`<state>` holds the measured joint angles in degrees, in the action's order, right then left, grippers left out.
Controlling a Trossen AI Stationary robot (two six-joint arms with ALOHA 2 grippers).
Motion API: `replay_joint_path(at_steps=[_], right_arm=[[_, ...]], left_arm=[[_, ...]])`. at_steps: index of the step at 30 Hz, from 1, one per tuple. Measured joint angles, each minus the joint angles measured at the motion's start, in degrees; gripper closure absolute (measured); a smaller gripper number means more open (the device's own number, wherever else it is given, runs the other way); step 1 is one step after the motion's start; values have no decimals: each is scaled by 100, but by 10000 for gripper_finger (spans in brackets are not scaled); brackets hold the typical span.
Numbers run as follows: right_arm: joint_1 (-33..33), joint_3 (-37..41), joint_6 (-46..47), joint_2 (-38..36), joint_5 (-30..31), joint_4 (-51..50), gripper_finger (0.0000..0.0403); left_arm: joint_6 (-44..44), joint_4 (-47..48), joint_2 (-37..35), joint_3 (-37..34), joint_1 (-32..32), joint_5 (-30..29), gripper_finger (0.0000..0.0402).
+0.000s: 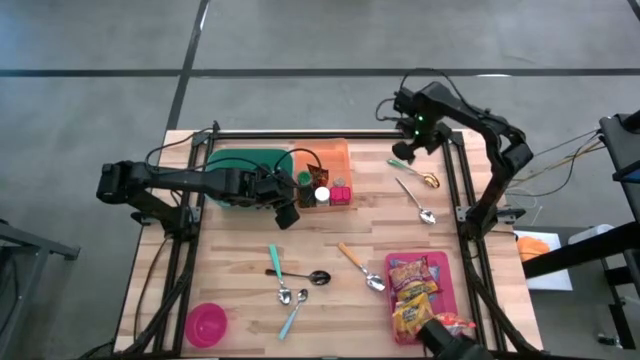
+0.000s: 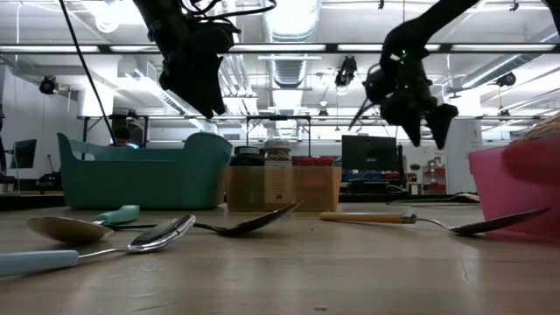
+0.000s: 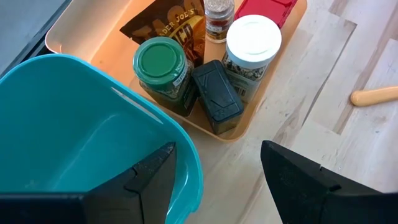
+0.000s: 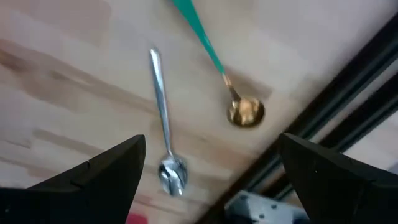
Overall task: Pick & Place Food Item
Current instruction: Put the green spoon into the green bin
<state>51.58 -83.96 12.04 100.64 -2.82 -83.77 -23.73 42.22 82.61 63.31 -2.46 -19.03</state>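
Note:
Several snack packets (image 1: 413, 292) lie in a pink tray (image 1: 446, 268) at the near right. An orange tray (image 1: 335, 156) at the far middle holds a green-lidded jar (image 3: 160, 62), a white-lidded jar (image 3: 252, 38), a dark box (image 3: 216, 94) and a brown packet (image 3: 169, 20). My left gripper (image 1: 287, 212) (image 3: 217, 171) hangs open above the gap between the orange tray and a teal basket (image 3: 68, 137), with nothing between its fingers. My right gripper (image 1: 405, 150) (image 4: 211, 171) is open too, high above two spoons at the far right.
A silver spoon (image 4: 163, 118) and a gold spoon with a green handle (image 4: 244, 111) lie under the right gripper, beside the black frame rail (image 4: 348, 93). More spoons (image 1: 290, 285) lie mid-table. A pink bowl (image 1: 207, 322) stands at the near left.

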Motion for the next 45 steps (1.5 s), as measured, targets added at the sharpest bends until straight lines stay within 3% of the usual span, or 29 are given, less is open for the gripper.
replay_joint_path(at_steps=[13, 45], right_arm=[[140, 1167, -95, 340, -341, 944, 39], [134, 1082, 157, 1221, -929, 1069, 39]], left_arm=[[86, -3, 0, 0, 0, 0, 166], [96, -3, 0, 0, 0, 17, 166]])
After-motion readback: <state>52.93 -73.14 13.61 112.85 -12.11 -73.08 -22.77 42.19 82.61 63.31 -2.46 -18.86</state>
